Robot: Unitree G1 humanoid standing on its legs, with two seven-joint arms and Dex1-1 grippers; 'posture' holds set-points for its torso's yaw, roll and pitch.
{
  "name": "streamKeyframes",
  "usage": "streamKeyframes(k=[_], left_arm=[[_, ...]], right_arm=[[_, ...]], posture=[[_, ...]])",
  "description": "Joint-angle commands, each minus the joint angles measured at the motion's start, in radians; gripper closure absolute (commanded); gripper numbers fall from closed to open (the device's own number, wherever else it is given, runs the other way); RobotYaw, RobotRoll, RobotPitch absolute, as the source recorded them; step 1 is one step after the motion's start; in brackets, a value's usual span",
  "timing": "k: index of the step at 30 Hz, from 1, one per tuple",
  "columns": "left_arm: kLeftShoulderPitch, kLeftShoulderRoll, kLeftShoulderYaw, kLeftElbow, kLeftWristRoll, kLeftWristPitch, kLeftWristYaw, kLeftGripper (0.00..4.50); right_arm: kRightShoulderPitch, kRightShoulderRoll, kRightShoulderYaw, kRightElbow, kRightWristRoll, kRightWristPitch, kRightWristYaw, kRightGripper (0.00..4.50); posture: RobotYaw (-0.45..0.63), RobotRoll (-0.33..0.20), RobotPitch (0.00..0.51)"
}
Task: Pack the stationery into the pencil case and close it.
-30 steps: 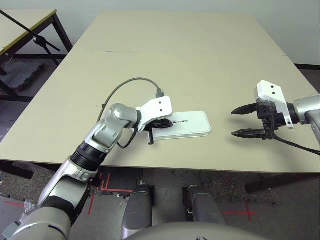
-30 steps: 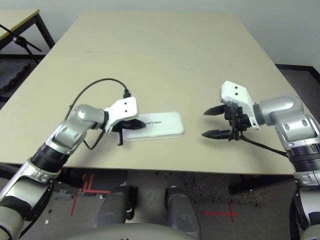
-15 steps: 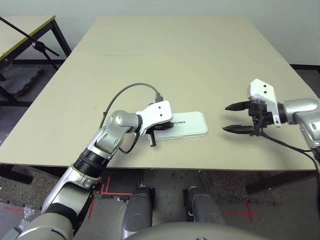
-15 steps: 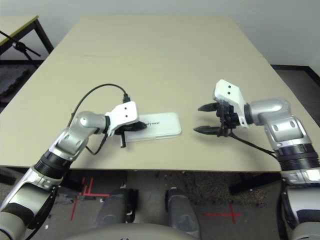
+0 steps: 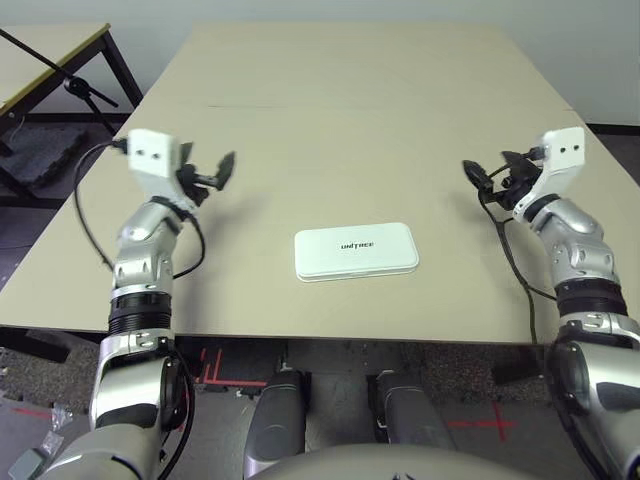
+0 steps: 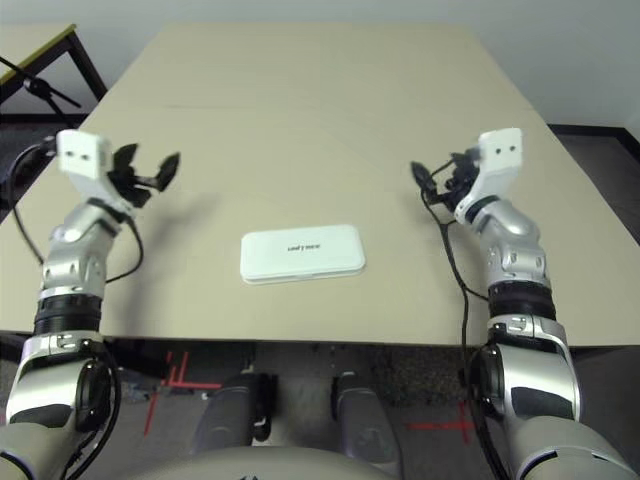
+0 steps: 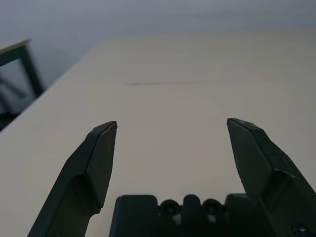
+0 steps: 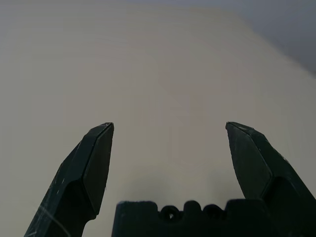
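Matte beige table [image 5: 350,120] bears closed, glossy rounded-corner pencil case [image 5: 356,250] (both claws spread, empty).

The pencil case [image 5: 356,250] is a flat white rectangular box with rounded corners, its lid shut and lying level so that the top face and a thin front side show. Small dark lettering runs across the middle of the lid. It lies flat on the desk [image 5: 350,110] with its long sides running from 9 to 3 o'clock, toward the 6 o'clock edge of the desk and near the middle of its width.
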Motion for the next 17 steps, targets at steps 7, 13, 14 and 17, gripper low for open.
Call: streamKeyframes(k=[7,13,14,17], left_arm=[[-0.075,0.038,0.013,0.228,-0.002,-0.166,0.044,0.02],[-0.087,0.033,-0.002,0.251,0.001,-0.194,0.053,0.02],[-0.088,0.032,-0.005,0.252,0.002,-0.197,0.054,0.02],[-0.087,0.027,-0.014,0.251,0.002,-0.2,0.054,0.02]], right_arm=[[-0.038,-0.027,-0.014,0.17,-0.035,-0.154,-0.17,0.0],[-0.044,-0.026,-0.003,0.187,-0.029,-0.162,-0.151,0.0],[-0.045,-0.026,-0.002,0.19,-0.029,-0.163,-0.15,0.0],[-0.047,-0.024,0.0,0.199,-0.028,-0.167,-0.144,0.0]], posture=[[0.04,0.0,0.127],[0.04,0.0,0.137],[0.04,0.0,0.136],[0.04,0.0,0.132]])
